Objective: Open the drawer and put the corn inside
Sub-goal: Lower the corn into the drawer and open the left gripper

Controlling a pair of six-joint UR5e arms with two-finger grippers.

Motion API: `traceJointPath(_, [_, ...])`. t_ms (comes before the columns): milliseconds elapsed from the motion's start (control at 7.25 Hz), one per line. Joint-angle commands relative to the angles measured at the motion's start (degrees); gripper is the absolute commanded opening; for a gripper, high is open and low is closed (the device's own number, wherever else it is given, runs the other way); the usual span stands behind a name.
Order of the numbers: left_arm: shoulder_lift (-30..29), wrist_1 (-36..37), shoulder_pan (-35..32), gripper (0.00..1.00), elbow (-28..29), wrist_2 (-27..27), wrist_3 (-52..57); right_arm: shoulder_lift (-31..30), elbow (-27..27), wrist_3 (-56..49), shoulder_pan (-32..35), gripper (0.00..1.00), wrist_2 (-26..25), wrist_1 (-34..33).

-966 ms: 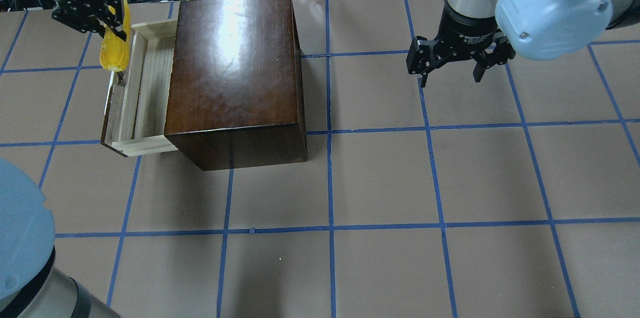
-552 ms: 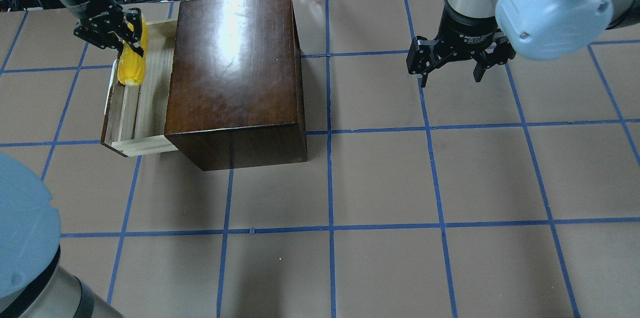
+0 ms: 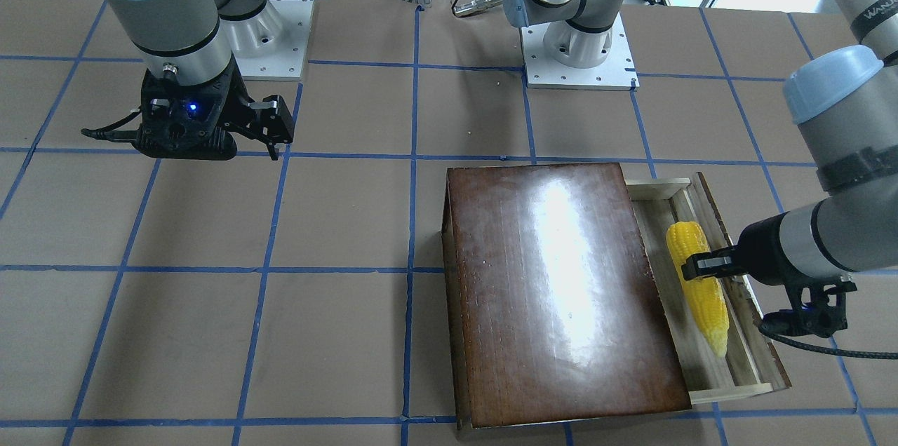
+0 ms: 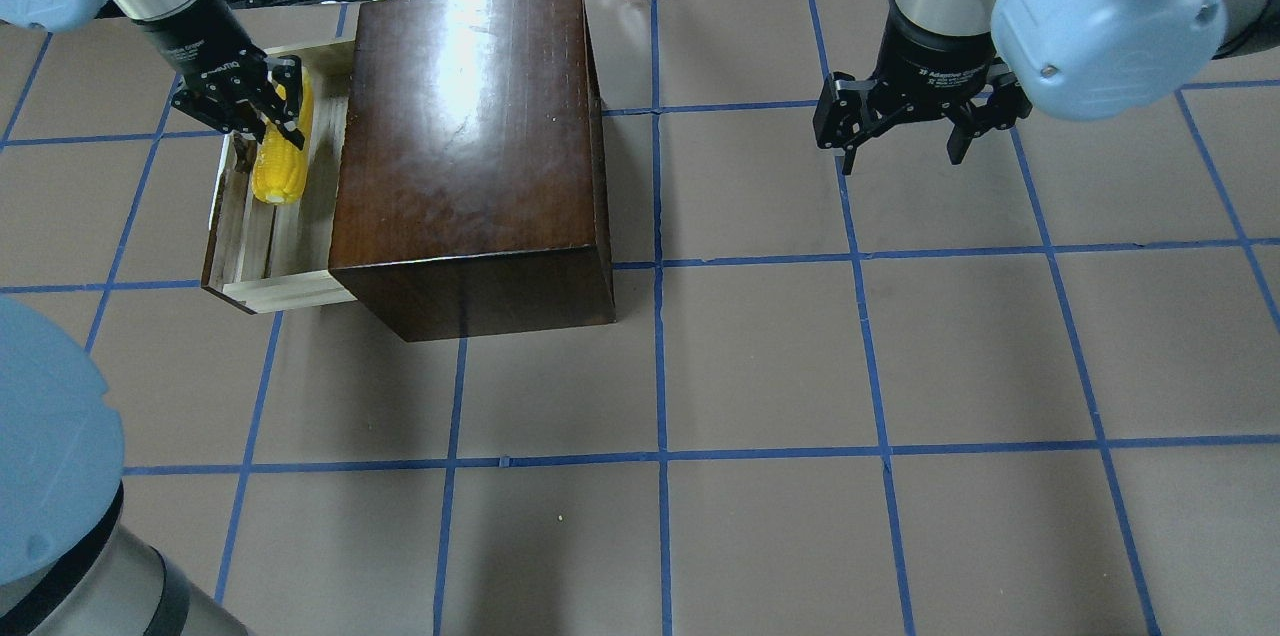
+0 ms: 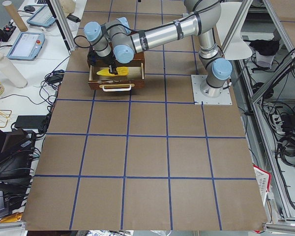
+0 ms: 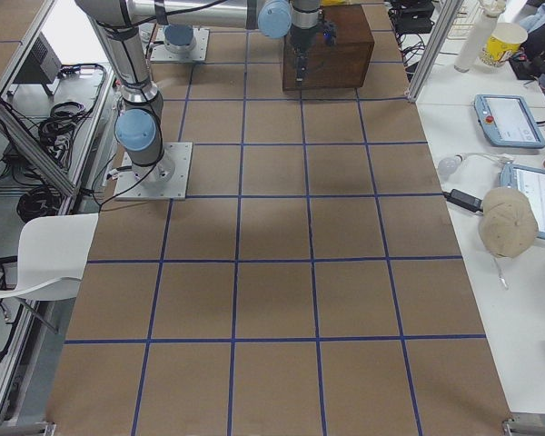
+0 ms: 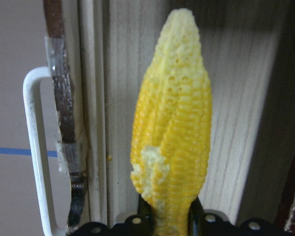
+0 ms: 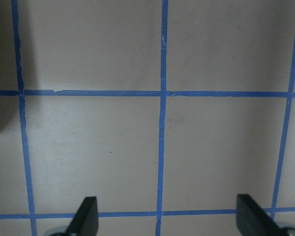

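Corn (image 4: pixel 278 166) lies lengthwise inside the open drawer (image 4: pixel 290 291) of the dark wooden box (image 4: pixel 470 136), pinched between the fingers of my left gripper (image 4: pixel 270 121). I cannot tell if it touches the tray floor. The white handle (image 7: pixel 34 147) is just beside it, and my right gripper (image 4: pixel 902 156) hangs spread wide over the taped table (image 4: pixel 800 366), well apart from the box.

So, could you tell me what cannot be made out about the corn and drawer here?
- Whether the corn rests on the drawer floor: overhead view, the corn itself and the left gripper cover the contact.
- Corn's gripped end: left wrist view, cut off by the bottom edge.
- Drawer's inner part: front-facing view, hidden under the box.
- Corn and drawer: exterior right view, behind the box, too small.
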Motion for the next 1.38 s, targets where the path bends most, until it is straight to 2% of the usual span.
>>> traceJointPath(0, [-0.99, 2.79, 0.00, 0.07, -1.64, -0.17, -0.09, 0.05, 0.00, 0.00, 0.00, 1.00, -0.04, 0.00])
traceJointPath(138, [-1.52, 3.32, 0.00, 0.35, -1.73, -0.17, -0.17, -0.04, 0.00, 0.00, 0.00, 1.00, -0.04, 0.00])
traceJointPath(276, [-1.78, 3.33, 0.00, 0.74, -1.56, -0.26, -0.52, 0.05, 0.00, 0.00, 0.00, 1.00, -0.04, 0.00])
traceJointPath(414, [-1.87, 3.33, 0.00, 0.99, -1.64, -1.04, -0.79, 0.05, 0.00, 0.00, 0.00, 1.00, -0.04, 0.00])
traceJointPath(966, [0.05, 3.15, -0.61, 1.00, -0.77, -1.14, -0.79, 0.05, 0.00, 0.00, 0.00, 1.00, -0.04, -0.09])
traceJointPath(1241, [1.81, 0.19, -0.70, 1.00, 3.25, -0.79, -0.97, -0.04, 0.00, 0.00, 0.00, 1.00, -0.04, 0.00])
